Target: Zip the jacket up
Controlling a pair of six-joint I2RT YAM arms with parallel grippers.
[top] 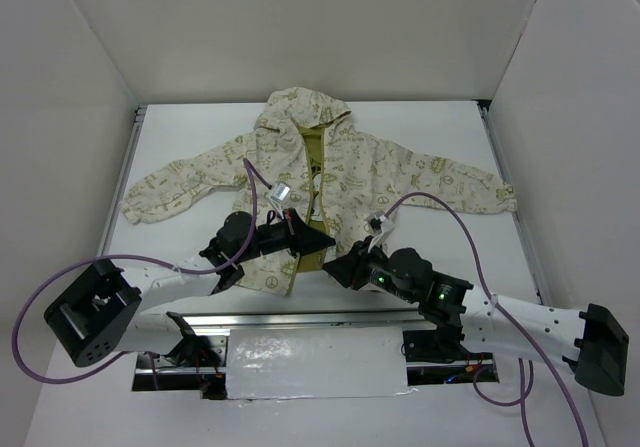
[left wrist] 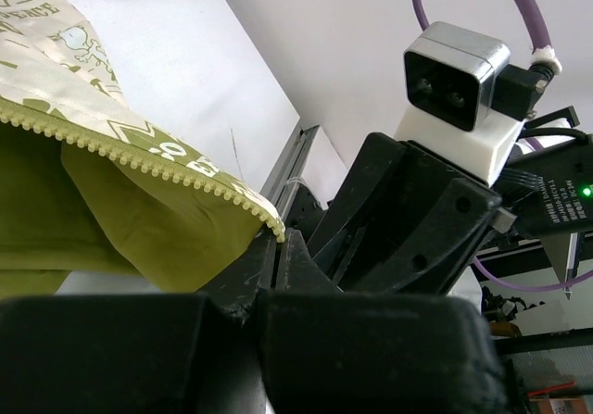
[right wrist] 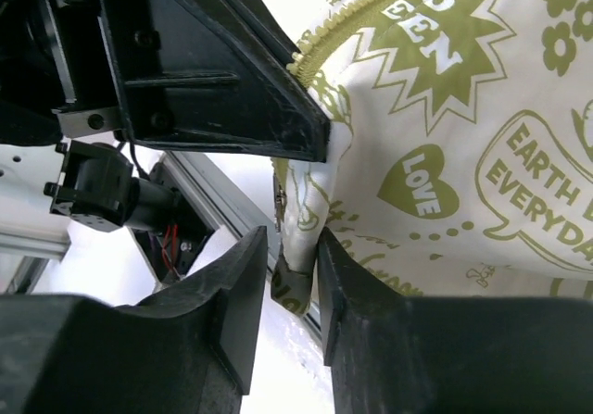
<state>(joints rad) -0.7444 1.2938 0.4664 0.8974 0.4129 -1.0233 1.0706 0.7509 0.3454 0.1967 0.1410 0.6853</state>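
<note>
The jacket (top: 335, 172) lies flat on the counter (top: 450, 262), hood toward the far edge, sleeves spread toward the left and right edges, hem toward the near edge where both arms work. No zipping is done. The front stands open from hem to collar, the lining (top: 312, 152) shows down the middle, and the two rows of teeth lie apart. What is under way looks like the set-up at the bottom of the zipper. The left pincer (left wrist: 278, 245) is together and clamped on the lower end of one front edge, where the teeth (left wrist: 139, 152) run out at its tip, and it holds that corner lifted. The right pincer (right wrist: 293, 252) sits just beside it at the hem of the same panel. Its jaws are narrow, with a fold of that hem between them, but I cannot tell whether they already bite. The slider is not clear in any view. Left to do, by my reading, is everything: mate the two bottom ends, seat the pin in the slider, then draw the slider up toward the hood.
</note>
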